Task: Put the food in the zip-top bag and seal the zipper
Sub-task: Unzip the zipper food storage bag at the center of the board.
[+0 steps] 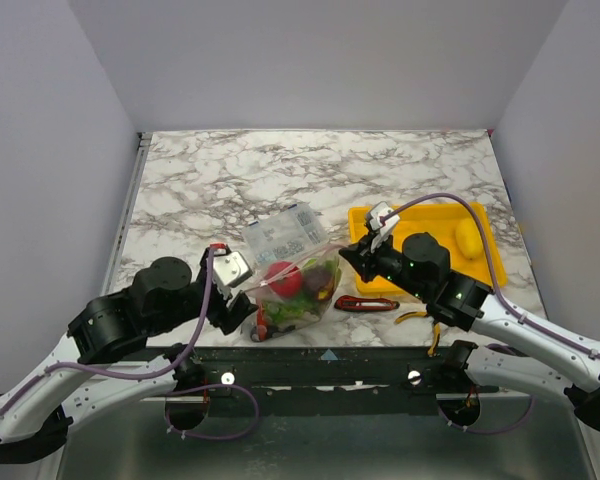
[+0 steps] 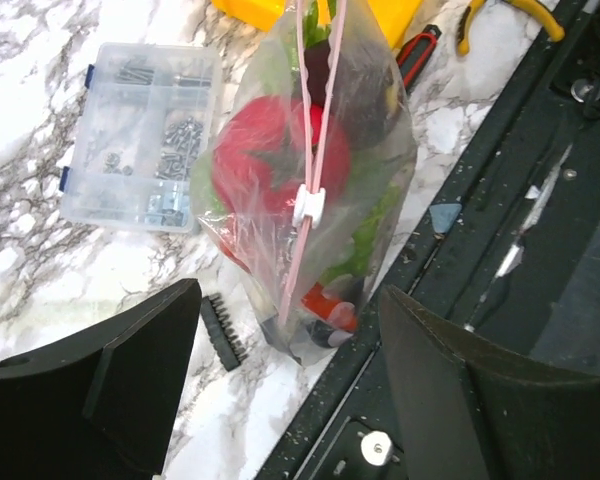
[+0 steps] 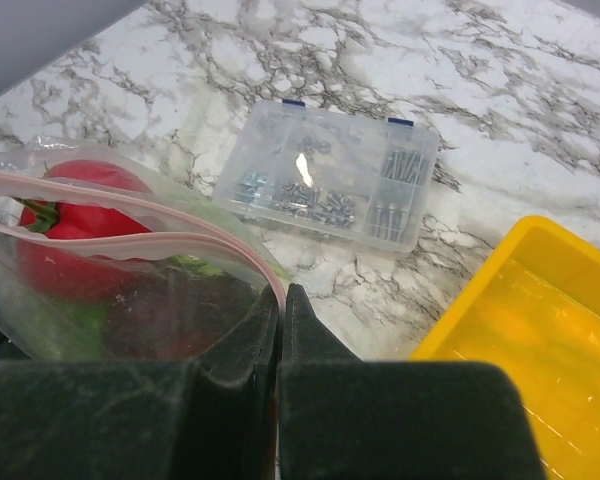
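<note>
Currently: my right gripper (image 3: 280, 322), jaws pinched shut on the end of the zipper (image 3: 130, 195) of the bag (image 3: 50, 310). My left gripper (image 2: 295, 385), jaws wide apart, holds nothing; the bag lies just ahead. Bag at the near edge of the table (image 1: 230, 170), holding the tomato (image 1: 283, 277) and greens. Yellow fruit (image 1: 467, 238) in the tray (image 1: 420, 207).

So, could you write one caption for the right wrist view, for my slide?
Right gripper pinches the zipper end of the filled zip-top bag; parts box beyond.
</note>
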Tool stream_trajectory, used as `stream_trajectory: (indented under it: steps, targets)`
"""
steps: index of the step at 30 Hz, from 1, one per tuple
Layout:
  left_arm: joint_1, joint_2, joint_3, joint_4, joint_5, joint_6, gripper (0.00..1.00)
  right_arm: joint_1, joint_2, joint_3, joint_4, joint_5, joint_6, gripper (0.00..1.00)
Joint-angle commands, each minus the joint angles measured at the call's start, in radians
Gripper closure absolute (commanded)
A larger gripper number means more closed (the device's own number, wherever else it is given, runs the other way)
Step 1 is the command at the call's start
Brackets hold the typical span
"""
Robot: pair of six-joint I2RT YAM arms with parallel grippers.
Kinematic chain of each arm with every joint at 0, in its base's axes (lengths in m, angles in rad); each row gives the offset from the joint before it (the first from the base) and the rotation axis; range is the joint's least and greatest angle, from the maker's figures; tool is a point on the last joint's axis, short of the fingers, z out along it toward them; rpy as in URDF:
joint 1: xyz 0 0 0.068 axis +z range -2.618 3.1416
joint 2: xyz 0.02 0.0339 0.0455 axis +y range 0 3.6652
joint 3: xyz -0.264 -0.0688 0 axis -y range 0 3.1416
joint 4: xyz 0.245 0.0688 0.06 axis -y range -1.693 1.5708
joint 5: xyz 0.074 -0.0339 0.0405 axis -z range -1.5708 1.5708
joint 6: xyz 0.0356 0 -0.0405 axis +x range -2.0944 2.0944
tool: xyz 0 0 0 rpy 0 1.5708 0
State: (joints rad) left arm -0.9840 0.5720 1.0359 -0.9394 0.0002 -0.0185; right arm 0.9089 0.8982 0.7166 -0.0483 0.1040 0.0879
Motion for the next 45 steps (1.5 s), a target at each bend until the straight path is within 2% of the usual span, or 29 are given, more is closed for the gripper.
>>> stream_trajectory:
  steps: [1,2,5,12,15,16,17,18,20,21,22,27,29,31,34,41,45]
  targets:
    - [-0.005,-0.044,-0.083,0.14,-0.059,0.077,0.27,-0.002,-0.02,0.001,0.015,-0.019,-0.016,1.0]
    - [-0.005,-0.049,-0.11,0.174,-0.058,0.091,0.28,-0.002,-0.019,0.002,0.017,-0.023,-0.017,1.0]
    - [-0.004,-0.044,-0.15,0.242,-0.041,0.128,0.41,-0.002,-0.015,0.006,0.016,-0.033,-0.019,1.0]
    - [-0.002,-0.018,-0.146,0.225,-0.027,0.15,0.73,-0.002,-0.011,0.023,0.012,-0.042,-0.029,1.0]
    - [-0.002,-0.03,-0.152,0.247,-0.035,0.173,1.0,-0.002,0.011,0.047,-0.008,-0.113,-0.065,1.0]
    - [-0.002,-0.031,-0.151,0.25,-0.035,0.178,1.0,-0.002,0.017,0.063,-0.025,-0.159,-0.077,0.93]
    - [-0.002,-0.031,-0.146,0.249,-0.027,0.186,1.0,-0.002,0.022,0.092,-0.055,-0.189,-0.106,0.73]
    - [-0.001,-0.031,-0.139,0.25,-0.018,0.191,1.0,-0.002,0.025,0.117,-0.086,-0.211,-0.123,0.57]
    - [-0.002,-0.032,-0.127,0.26,-0.005,0.202,1.0,0.0,0.023,0.167,-0.108,-0.258,-0.155,0.31]
    - [-0.002,-0.027,-0.12,0.265,-0.001,0.211,1.0,-0.001,0.024,0.185,-0.106,-0.307,-0.182,0.25]
    - [-0.002,-0.022,-0.109,0.268,0.023,0.217,1.0,-0.001,0.03,0.195,-0.089,-0.354,-0.208,0.23]
    - [-0.001,0.034,-0.056,0.252,0.085,0.236,1.0,0.026,0.166,0.298,-0.066,-0.592,-0.306,0.22]
    - [-0.001,0.039,-0.05,0.26,0.106,0.236,1.0,0.033,0.207,0.311,-0.002,-0.701,-0.323,0.22]
    - [0.001,0.035,-0.051,0.273,0.119,0.236,1.0,0.035,0.243,0.319,0.065,-0.795,-0.324,0.24]
    - [0.001,0.04,-0.044,0.277,0.12,0.236,1.0,0.035,0.3,0.369,0.06,-0.927,-0.352,0.29]
    - [0.002,0.056,-0.03,0.268,0.113,0.232,1.0,0.048,0.382,0.466,-0.023,-0.911,-0.331,0.32]
    - [0.002,0.075,-0.012,0.253,0.101,0.22,1.0,0.085,0.403,0.477,-0.039,-0.789,-0.305,0.41]
